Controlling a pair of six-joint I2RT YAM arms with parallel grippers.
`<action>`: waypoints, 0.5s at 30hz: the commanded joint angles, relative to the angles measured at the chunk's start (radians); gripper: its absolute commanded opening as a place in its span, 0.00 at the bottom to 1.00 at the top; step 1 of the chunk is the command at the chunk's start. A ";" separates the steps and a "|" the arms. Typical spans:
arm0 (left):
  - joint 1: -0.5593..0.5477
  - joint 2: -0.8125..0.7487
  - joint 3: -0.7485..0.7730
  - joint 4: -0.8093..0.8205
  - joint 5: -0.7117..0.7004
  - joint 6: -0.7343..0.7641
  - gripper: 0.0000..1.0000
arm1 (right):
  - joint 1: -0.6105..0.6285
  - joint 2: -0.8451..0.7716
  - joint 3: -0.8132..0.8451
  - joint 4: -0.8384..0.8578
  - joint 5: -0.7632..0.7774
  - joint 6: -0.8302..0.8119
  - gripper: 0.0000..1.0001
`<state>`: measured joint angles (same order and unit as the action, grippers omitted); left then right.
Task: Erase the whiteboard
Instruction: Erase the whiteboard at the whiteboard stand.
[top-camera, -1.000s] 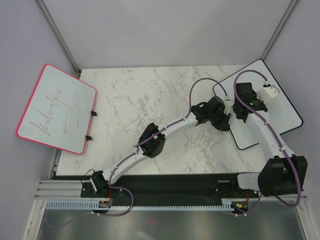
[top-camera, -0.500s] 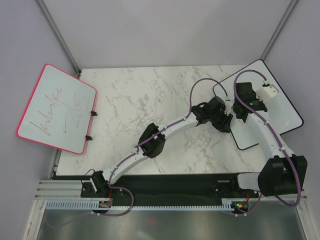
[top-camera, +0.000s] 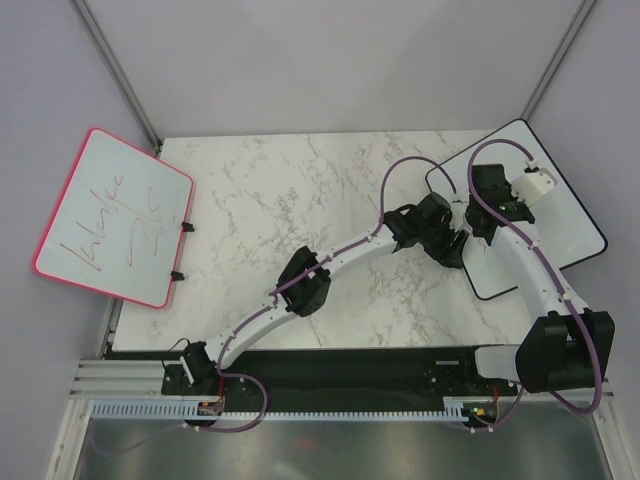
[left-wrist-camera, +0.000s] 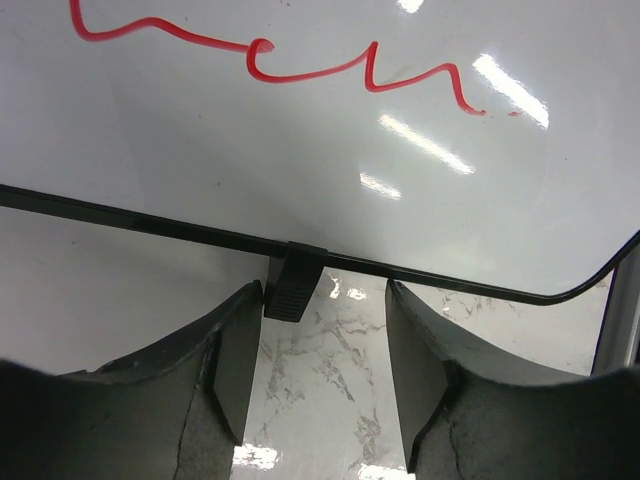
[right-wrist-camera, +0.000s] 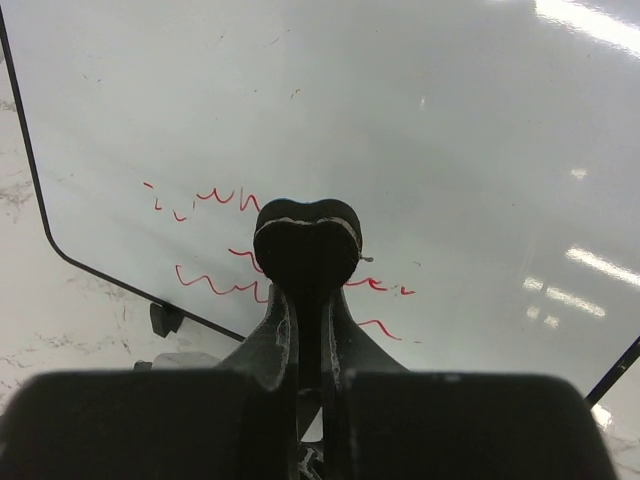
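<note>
Widened since a second ago, the empty left gripper (left-wrist-camera: 325, 330) is held half-open at the black-framed white whiteboard (left-wrist-camera: 300, 150), its red handwriting (left-wrist-camera: 258, 72) unerased, the right gripper (right-wrist-camera: 307, 235) shut on a black eraser.

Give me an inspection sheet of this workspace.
Surface: marble table, white with grey veins.
Job's things: whiteboard at the right edge, red writing not wiped.
Clutter: pink-framed board with red scribbles, at the left edge.
Grippers: left gripper open, at the whiteboard's frame clip; right gripper shut on a black eraser, over the writing.
Cables: purple cables loop along both arms.
Surroundings: grey walls; nothing else seen.
</note>
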<state>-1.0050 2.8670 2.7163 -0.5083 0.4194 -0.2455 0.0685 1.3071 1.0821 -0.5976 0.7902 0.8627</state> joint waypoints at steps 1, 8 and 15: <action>-0.014 0.020 -0.023 -0.182 -0.031 -0.006 0.61 | 0.002 -0.014 0.015 0.025 -0.011 -0.008 0.00; -0.014 0.015 -0.026 -0.194 -0.044 -0.009 0.64 | 0.004 -0.032 0.010 0.039 -0.023 -0.008 0.00; -0.012 -0.009 -0.058 -0.214 -0.060 0.000 0.65 | 0.004 -0.039 0.010 0.053 -0.039 -0.016 0.00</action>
<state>-1.0088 2.8574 2.7125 -0.5320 0.4156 -0.2451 0.0685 1.2987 1.0821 -0.5762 0.7582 0.8585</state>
